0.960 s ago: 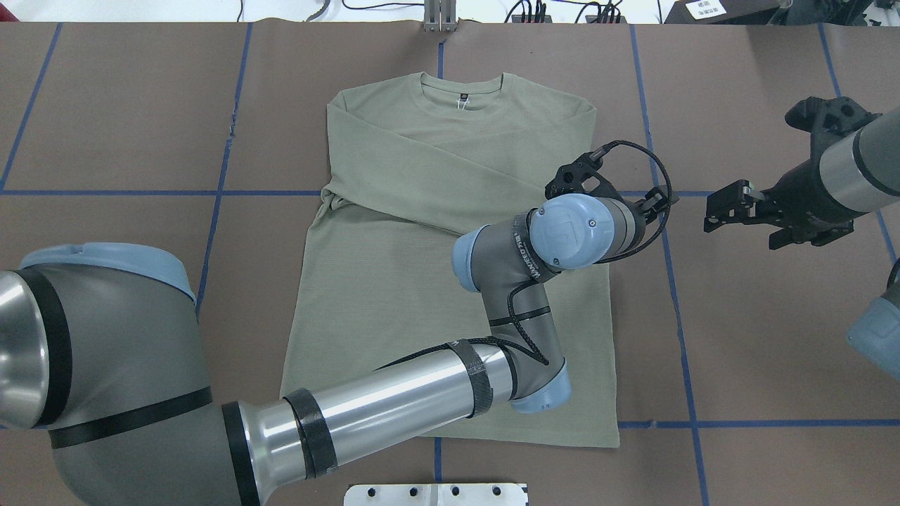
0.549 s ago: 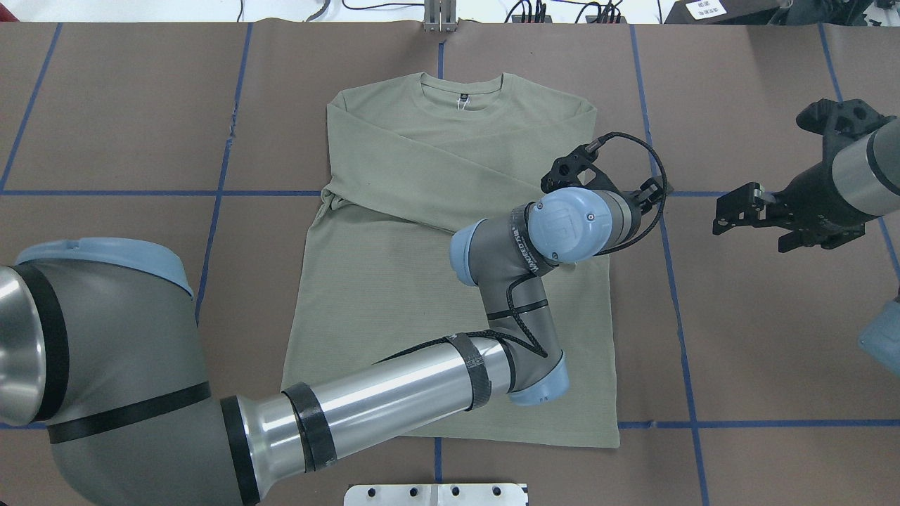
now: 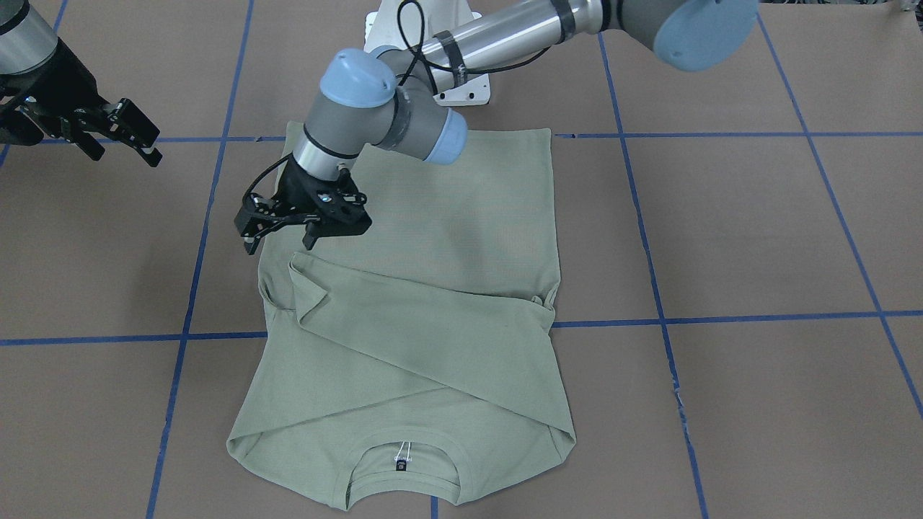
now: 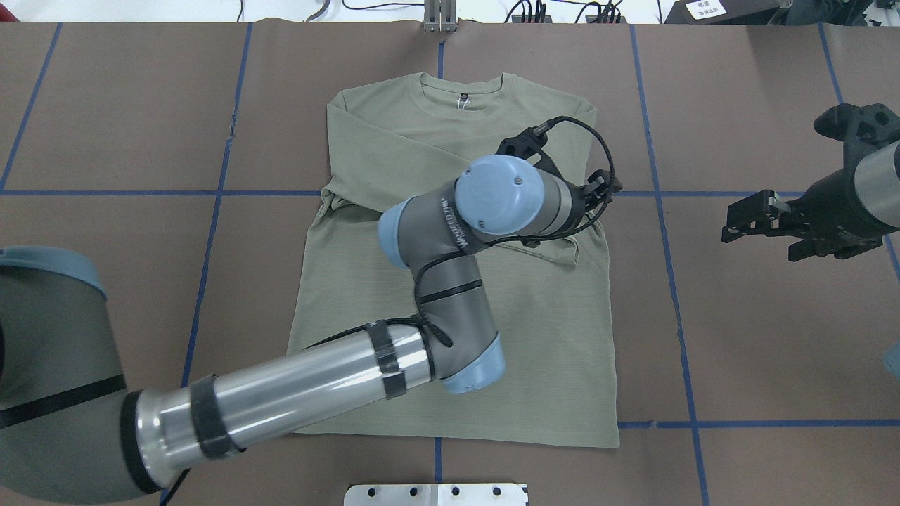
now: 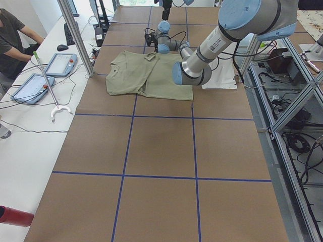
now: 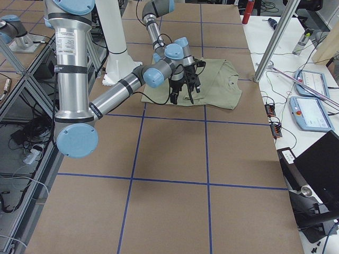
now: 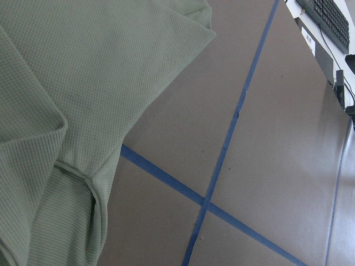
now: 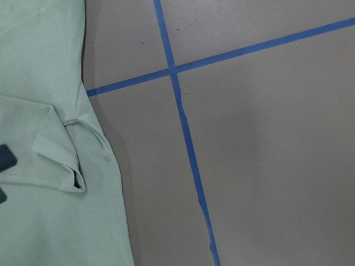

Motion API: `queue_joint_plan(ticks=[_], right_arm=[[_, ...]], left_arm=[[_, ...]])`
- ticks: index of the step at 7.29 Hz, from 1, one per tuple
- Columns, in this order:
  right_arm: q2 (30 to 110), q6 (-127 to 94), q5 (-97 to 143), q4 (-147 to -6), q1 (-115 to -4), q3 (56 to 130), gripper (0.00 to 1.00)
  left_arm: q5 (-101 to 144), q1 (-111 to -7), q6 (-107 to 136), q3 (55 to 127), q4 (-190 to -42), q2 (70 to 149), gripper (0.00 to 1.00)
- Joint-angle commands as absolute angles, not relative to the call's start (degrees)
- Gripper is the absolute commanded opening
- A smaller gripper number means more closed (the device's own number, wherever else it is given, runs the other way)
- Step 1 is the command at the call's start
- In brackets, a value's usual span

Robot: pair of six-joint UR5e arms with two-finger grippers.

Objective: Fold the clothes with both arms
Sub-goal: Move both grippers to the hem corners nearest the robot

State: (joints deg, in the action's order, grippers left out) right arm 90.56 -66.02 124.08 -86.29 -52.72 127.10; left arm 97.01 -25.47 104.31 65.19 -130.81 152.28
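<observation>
Finds the sage-green shirt (image 4: 351, 281) flat at the middle of the table (image 4: 105, 126), collar toward 12 o'clock in the overhead view, sleeves crossed over its chest, the left gripper (image 3: 281, 234) spread and empty over its 3 o'clock edge, the right gripper (image 3: 126, 151) likewise spread and empty farther toward 3 o'clock, apart from it.

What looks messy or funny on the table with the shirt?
Nothing is torn or spilled. The shirt lies flat with both sleeves folded slanting across its chest. The untidy spots are a small pucker at one side edge, where a sleeve turns inward, and a cuff corner folded back on itself. The left gripper hovers open beside that cuff, holding nothing.
</observation>
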Motion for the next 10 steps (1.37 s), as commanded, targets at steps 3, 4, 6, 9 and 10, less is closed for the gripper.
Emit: queue_joint_plan(ticks=[3,4,6,9,10], right_arm=[[90.5,-78.8,115.6,-79.6,-39.1,127.8,1.00],[90.5,-82.9,110.9,-78.3,-32.8,127.7,1.00],[90.4,-90.4,101.1,-77.9,-20.0,127.6,1.00],[86.5,-91.8,96.8,-77.8,-12.7,121.0,1.00],[86.0,-92.3,95.5,-77.8,-11.8,120.2,1.00]], left_arm=[[100.5,-26.4,88.1,111.1,-107.0,122.9,1.00],[100.5,-26.5,84.2,117.2,-106.3,116.9,1.00],[99.8,-26.5,83.7,121.7,-106.3,110.2,1.00],[99.7,-25.4,84.0,122.9,-106.2,109.9,1.00],[99.7,-25.4,84.5,123.0,-106.3,110.0,1.00]])
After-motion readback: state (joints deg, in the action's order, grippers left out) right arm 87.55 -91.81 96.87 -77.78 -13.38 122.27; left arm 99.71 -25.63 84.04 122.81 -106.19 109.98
